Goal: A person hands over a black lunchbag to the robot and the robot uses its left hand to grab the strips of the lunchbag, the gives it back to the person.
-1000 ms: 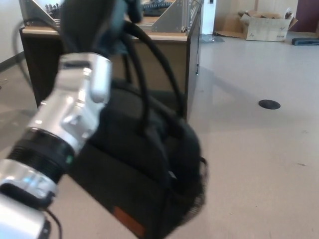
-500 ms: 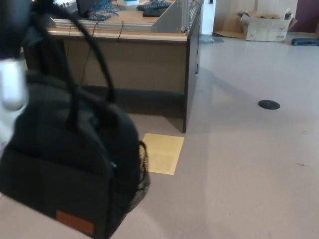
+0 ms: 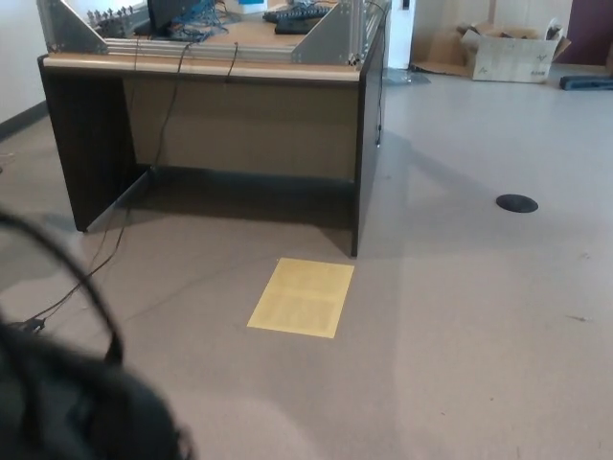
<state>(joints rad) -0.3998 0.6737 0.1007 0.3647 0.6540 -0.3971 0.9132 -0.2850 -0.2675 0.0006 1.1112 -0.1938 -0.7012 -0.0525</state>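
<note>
Now only the black lunchbag [image 3: 77, 412] shows at the bottom-left corner of the head view, blurred and cut off by the frame edge, so its full shape can't be made out. One of its strips [image 3: 81, 283] arcs up from the bag top as a thin dark loop and runs out past the left edge. Neither robot hand is in frame, so finger state for left or right can't be told; whatever holds the strip is out of the picture. Behind the bag, on the floor [image 3: 460, 316], a yellow sheet [image 3: 303, 297] lies flat, well apart from the bag and just in front of the desk [image 3: 239, 115]. The desk is dark-sided with a light wood surface, and it carries metal frame brackets [image 3: 330, 34] and tangled cables at the back. A thin cable [image 3: 105, 259] trails from under the desk across the floor toward the left. A round black floor cover [image 3: 517, 202] sits off to the right, far from everything else. A cardboard box [image 3: 506, 53] stands at the top right against the far wall.
</note>
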